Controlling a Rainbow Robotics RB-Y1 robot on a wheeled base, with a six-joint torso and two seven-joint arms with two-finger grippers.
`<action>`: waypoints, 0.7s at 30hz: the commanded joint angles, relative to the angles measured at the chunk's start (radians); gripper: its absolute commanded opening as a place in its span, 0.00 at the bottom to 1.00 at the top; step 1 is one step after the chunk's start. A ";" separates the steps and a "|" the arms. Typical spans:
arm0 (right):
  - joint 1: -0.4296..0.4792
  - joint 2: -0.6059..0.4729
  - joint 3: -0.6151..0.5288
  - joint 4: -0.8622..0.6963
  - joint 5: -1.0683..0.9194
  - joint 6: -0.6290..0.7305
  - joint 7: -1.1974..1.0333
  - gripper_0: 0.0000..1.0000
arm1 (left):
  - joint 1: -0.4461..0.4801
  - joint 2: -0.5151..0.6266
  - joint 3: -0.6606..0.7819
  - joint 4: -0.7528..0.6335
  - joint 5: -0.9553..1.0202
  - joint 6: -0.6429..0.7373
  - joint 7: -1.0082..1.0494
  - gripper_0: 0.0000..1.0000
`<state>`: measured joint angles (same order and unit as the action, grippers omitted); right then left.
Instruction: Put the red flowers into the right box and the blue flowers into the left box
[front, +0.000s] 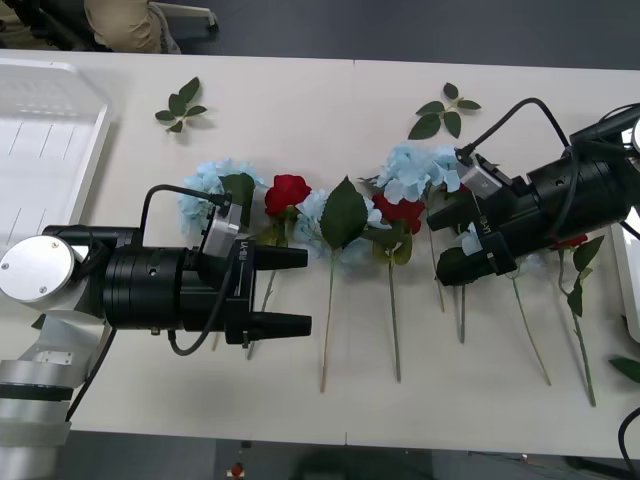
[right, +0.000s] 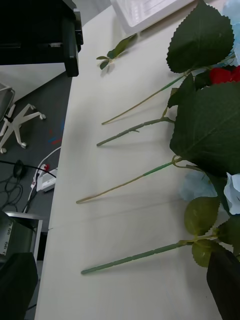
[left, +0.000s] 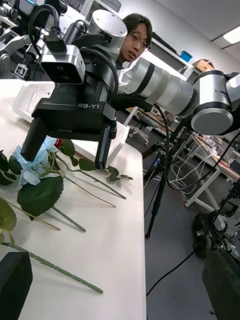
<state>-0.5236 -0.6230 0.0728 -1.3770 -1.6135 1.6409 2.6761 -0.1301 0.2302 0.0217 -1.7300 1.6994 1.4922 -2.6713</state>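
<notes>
Red flowers (front: 288, 190) and blue flowers (front: 415, 170) lie in a row across the table's middle, stems toward me. My right gripper (front: 450, 242) is open, low over the row's right part, with its black fingers on either side of a blue flower (left: 34, 161). A red flower (front: 573, 241) peeks from under that arm. My left gripper (front: 300, 291) is open above the stems near the left red flower and holds nothing. The left box (front: 50, 150) is at the far left. The right box (front: 631, 290) shows its edge at the right.
Loose green leaf sprigs (front: 180, 105) (front: 445, 112) lie behind the row. Bare stems (right: 130, 257) run toward the table's near edge. A person sits behind the right arm, beyond the table, touching nothing.
</notes>
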 joint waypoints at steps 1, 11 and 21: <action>0.048 0.032 0.025 0.009 0.004 -0.003 0.029 1.00 | 0.004 0.008 -0.011 -0.029 0.011 0.000 -0.034 1.00; -0.009 0.037 -0.088 -0.025 0.099 0.100 0.029 1.00 | -0.020 0.121 0.024 -0.020 0.169 -0.058 -0.034 1.00; -0.010 0.032 -0.235 -0.303 0.308 0.247 -0.607 1.00 | -0.059 0.327 0.086 -0.197 0.036 -0.075 0.143 1.00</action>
<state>-0.5159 -0.5858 -0.1369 -1.5698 -1.3485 1.8597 2.2617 -0.1688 0.5241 0.0668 -1.8375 1.8028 1.4212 -2.6707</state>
